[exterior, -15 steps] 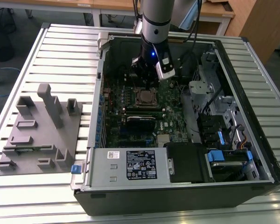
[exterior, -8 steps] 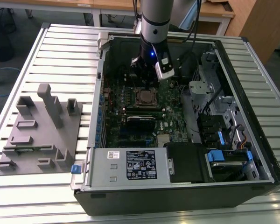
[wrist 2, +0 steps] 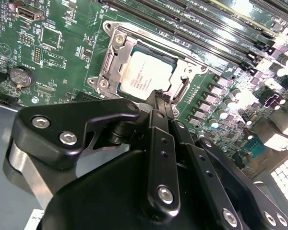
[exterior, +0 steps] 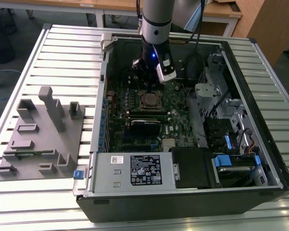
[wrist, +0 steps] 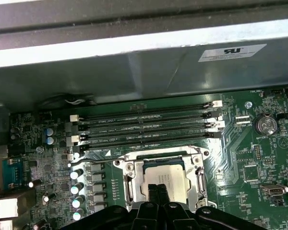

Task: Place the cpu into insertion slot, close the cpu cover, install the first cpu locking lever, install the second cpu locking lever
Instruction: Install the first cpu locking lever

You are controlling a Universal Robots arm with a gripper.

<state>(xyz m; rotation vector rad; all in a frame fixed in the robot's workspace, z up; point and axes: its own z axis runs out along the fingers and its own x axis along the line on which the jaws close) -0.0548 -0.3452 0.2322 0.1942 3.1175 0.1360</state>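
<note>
While near cpu [wrist 2: 141, 79], gripper [wrist 2: 159, 98] at cpu cover [wrist 2: 119, 53] edge.

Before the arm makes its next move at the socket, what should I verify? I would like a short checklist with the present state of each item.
1. The cpu lies flat in the insertion slot: ok.
2. The cpu cover is down around the chip: ok.
3. Both locking levers latched: cannot tell.
4. The gripper is shut, with its tips at the cover's edge: ok.
5. The memory slots are apart from the gripper: ok.
</note>
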